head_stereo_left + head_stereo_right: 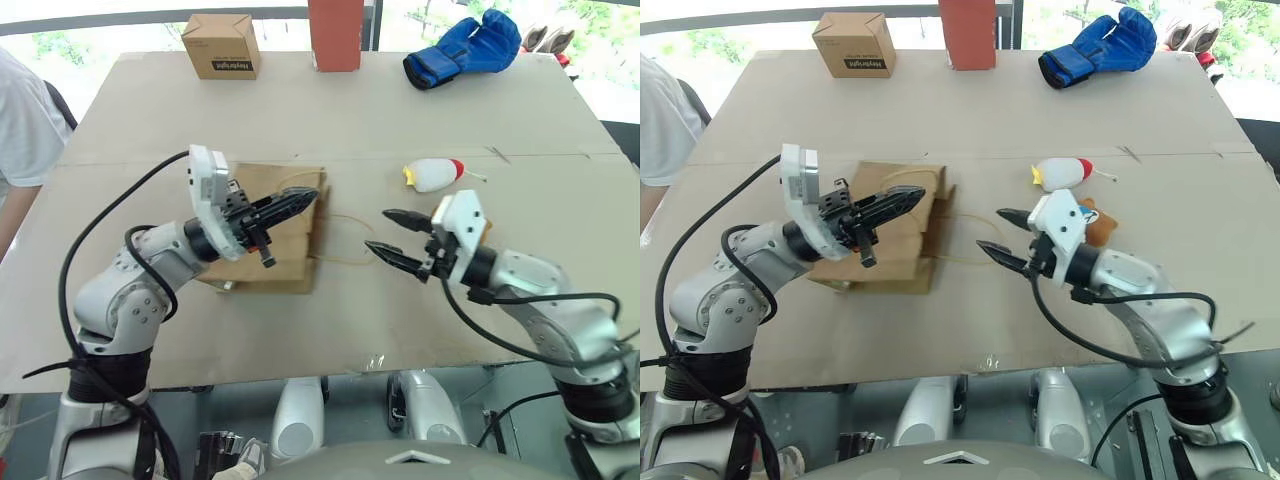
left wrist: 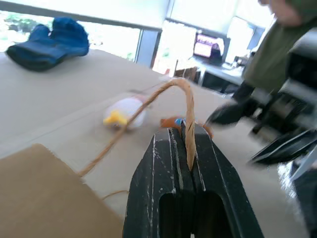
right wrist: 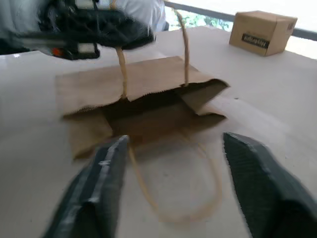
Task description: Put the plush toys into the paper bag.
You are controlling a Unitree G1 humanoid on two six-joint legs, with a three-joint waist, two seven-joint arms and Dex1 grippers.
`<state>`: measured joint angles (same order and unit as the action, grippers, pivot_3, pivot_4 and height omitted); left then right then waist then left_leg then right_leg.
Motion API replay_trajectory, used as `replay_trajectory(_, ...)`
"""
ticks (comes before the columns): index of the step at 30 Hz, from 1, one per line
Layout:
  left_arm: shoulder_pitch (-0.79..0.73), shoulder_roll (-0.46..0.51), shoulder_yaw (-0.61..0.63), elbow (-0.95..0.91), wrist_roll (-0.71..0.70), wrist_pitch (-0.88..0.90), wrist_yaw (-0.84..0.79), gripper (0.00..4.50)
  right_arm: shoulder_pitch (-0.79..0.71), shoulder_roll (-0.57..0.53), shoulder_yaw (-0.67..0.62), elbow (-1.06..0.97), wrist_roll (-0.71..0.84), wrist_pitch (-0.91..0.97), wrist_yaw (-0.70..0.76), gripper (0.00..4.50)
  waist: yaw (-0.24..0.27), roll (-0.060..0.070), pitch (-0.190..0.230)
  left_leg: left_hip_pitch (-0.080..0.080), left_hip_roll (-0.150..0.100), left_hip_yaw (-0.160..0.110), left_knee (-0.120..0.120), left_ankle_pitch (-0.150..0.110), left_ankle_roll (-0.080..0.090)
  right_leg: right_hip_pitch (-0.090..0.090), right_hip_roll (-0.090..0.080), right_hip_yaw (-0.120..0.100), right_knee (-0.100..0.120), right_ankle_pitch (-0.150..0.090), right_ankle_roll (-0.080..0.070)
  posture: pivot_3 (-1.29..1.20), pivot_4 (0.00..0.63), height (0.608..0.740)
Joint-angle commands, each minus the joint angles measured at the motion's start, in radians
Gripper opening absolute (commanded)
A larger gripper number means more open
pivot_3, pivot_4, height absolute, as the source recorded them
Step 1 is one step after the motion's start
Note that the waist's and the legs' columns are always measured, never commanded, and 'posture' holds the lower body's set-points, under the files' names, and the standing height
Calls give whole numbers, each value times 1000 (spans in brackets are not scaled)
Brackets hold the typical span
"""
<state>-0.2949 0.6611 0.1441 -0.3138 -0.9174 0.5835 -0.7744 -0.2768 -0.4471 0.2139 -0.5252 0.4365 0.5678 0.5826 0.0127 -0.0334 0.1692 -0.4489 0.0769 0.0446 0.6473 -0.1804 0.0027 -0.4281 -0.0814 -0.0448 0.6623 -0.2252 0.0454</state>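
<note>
Paper bag [image 3: 143, 99] — flat brown kraft — twisted handle [image 2: 185, 106] pinched by left gripper [image 1: 300, 200]; right gripper [image 1: 392, 235] spread.

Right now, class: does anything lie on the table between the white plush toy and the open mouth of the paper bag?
Only the bag's lower loop handle lies flat there; otherwise nothing separates the white plush toy from the paper bag.

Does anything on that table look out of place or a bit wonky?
The paper bag lies flat on its side rather than standing. The left gripper pinches one handle, lifting its mouth open; the other handle sprawls loose on the table. Both toys remain outside.
</note>
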Motion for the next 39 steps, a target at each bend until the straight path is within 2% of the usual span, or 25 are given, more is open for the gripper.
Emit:
replay_trajectory(1, -22, -26, -6, -55, -32, 42, 25, 0, -109, 110, 117, 249, -114, -106, 9, 1057, -4, 0, 0, 0, 0, 0, 0, 0, 0, 0, 1, 0, 0, 2, 2, 0, 150, 714)
replay_trajectory(3, -34, -34, 2, -64, -46, 65, 33, 0, -180, 175, 170, 405, -168, -168, 39, 84, -12, 1, 0, 0, 1, 0, 0, 0, 0, 0, 2, 0, 0, 2, 2, 0, 150, 714)
replay_trajectory(4, -40, -37, 8, -64, -55, 74, 35, 0, -202, 196, 186, 456, -185, -192, 57, 21, -15, 1, 1, 0, 2, -1, 0, 0, 0, -1, 3, 0, 0, 2, 2, 0, 150, 714)
replay_trajectory(9, -80, -48, 13, -51, -62, 97, 39, 0, -301, 338, 240, 710, -205, -321, 179, 21, -14, 1, 1, -1, 2, -2, 0, 0, 0, 0, 4, 0, 0, 2, 2, 0, 150, 714)
replay_trajectory(16, -154, -113, 69, -56, -132, 129, 141, 0, -391, 534, 205, 1100, -244, -487, 240, 21, -22, 1, 1, -1, 2, -3, 0, 0, 0, 0, 4, 1, 0, 2, 2, 0, 150, 714)
replay_trajectory(24, -218, -113, 152, -88, -250, 170, 286, 0, -423, 612, 208, 1319, -346, -570, 228, 21, -27, 1, 0, 3, 3, -5, 0, 0, 0, 3, 6, 1, 0, 2, 2, 0, 150, 714)
replay_trajectory(27, -241, -97, 187, -79, -283, 175, 333, 0, -436, 617, 206, 1371, -377, -584, 196, 21, -26, 2, 0, 5, 3, -6, 0, 0, -1, 6, 7, 1, 0, 2, 1, 0, 150, 714)
replay_trajectory(29, -242, -77, 211, -61, -279, 174, 349, 0, -447, 614, 204, 1395, -399, -601, 158, 21, -26, 2, 0, 13, 3, -6, -1, 0, -1, 14, 7, 1, 0, -1, -2, 0, 150, 714)
replay_trajectory(31, -215, -45, 203, -66, -218, 154, 314, 0, -455, 611, 195, 1395, -416, -632, 115, 21, -24, 3, 0, 18, 3, -5, -4, -1, -2, 17, 7, 1, -2, -3, 1, 0, 150, 714)
replay_trajectory(35, -119, -9, 162, -82, -73, 69, 227, 0, -454, 587, 185, 1304, -444, -645, 47, 21, -24, 6, -1, 18, 3, -5, -4, -2, -5, 17, 7, 2, -1, -3, 1, 0, 150, 714)
replay_trajectory(37, -86, 2, 153, -81, -37, 45, 180, 0, -438, 568, 165, 1177, -366, -509, 148, 21, -23, 6, -1, 17, 3, -5, -4, -2, -6, 15, 7, 2, -1, -2, 0, 0, 150, 714)
replay_trajectory(39, -71, 2, 150, -76, -25, 40, 152, 0, -412, 531, 164, 1039, -342, -448, 195, 539, -19, 7, 0, 15, 3, -5, -4, -1, -7, 15, 7, 2, -1, 0, -3, 0, 150, 714)
